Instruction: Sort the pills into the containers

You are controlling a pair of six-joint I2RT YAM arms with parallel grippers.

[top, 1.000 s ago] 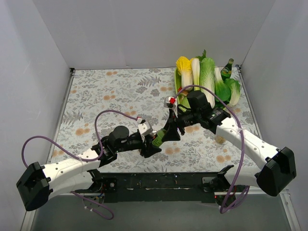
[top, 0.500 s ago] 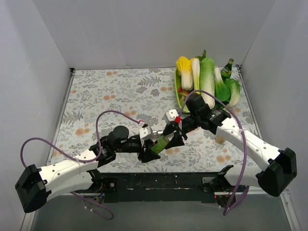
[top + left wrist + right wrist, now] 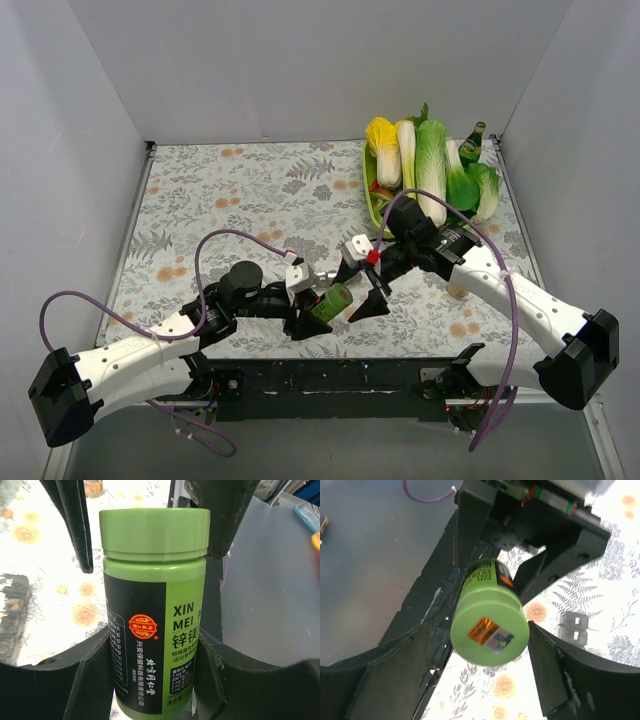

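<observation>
Containers (image 3: 575,628), little grey boxes joined in a row, are being shown lying on the flowery worktop (image 3: 220,190), near its middle and below the two grippers. A green pill bottle (image 3: 332,301) is being squeezed around its body by the left gripper (image 3: 318,308). It is being held tipped over, with its cap (image 3: 154,532) pointing at the right gripper (image 3: 360,291). The cap is being flanked by the right gripper's spread fingers (image 3: 75,530), and one finger is being held clear of it. Vegetables (image 3: 430,170) are being stored in the far right corner.
</observation>
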